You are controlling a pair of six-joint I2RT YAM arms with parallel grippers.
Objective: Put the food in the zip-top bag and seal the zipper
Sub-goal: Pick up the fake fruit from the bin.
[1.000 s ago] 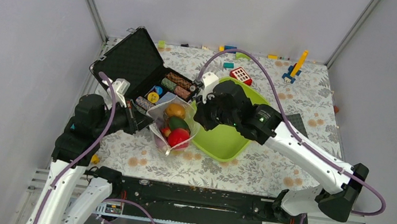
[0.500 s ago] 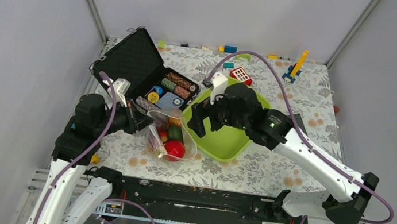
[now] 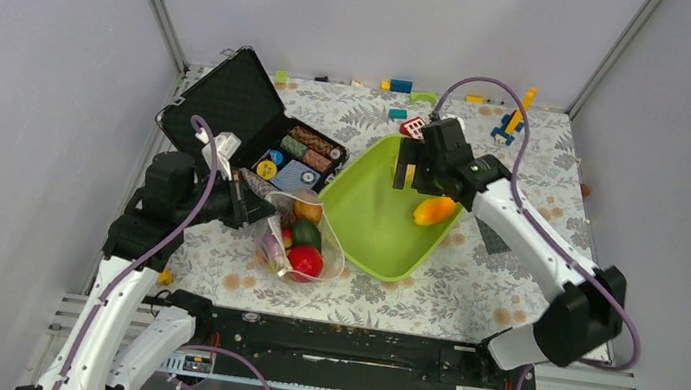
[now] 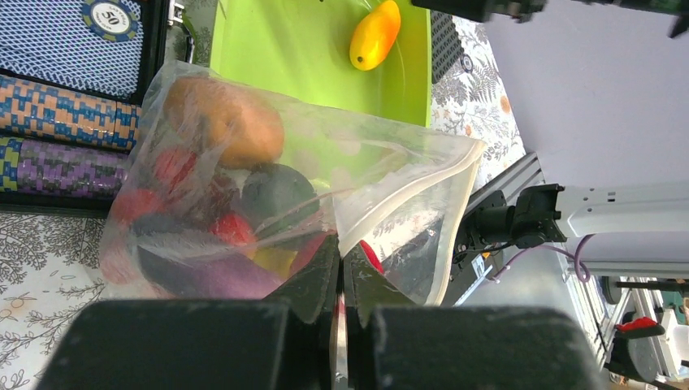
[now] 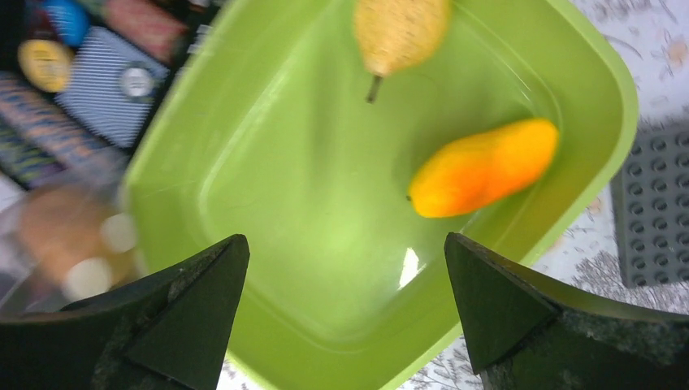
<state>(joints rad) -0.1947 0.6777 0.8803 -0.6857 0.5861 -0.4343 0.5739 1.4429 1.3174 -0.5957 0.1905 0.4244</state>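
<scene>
The clear zip-top bag (image 3: 300, 242) rests on the table left of the lime-green tray (image 3: 365, 243), with an orange fruit, a dark green one and a red one showing inside. My left gripper (image 3: 254, 208) is shut on the bag's left edge. The whitish zipper strip (image 4: 422, 183) curves along the open mouth. An orange mango (image 3: 433, 210) lies in the tray. In the right wrist view the mango (image 5: 483, 166) and a yellowish pear (image 5: 398, 28) lie in the tray (image 5: 284, 203). My right gripper (image 3: 413, 164) hovers open over the tray's far side, jaws (image 5: 345, 242) wide and empty.
An open black case (image 3: 242, 106) with striped poker chips (image 3: 313, 145) lies behind the bag. A grey studded plate (image 3: 494, 237) sits right of the tray. Loose toy bricks (image 3: 507, 126) line the back edge of the flowered table.
My right gripper opened, left the bag and swung back and right over the tray's far side. The bag settled lower, and the mango now shows in the tray. The left gripper keeps its hold.
</scene>
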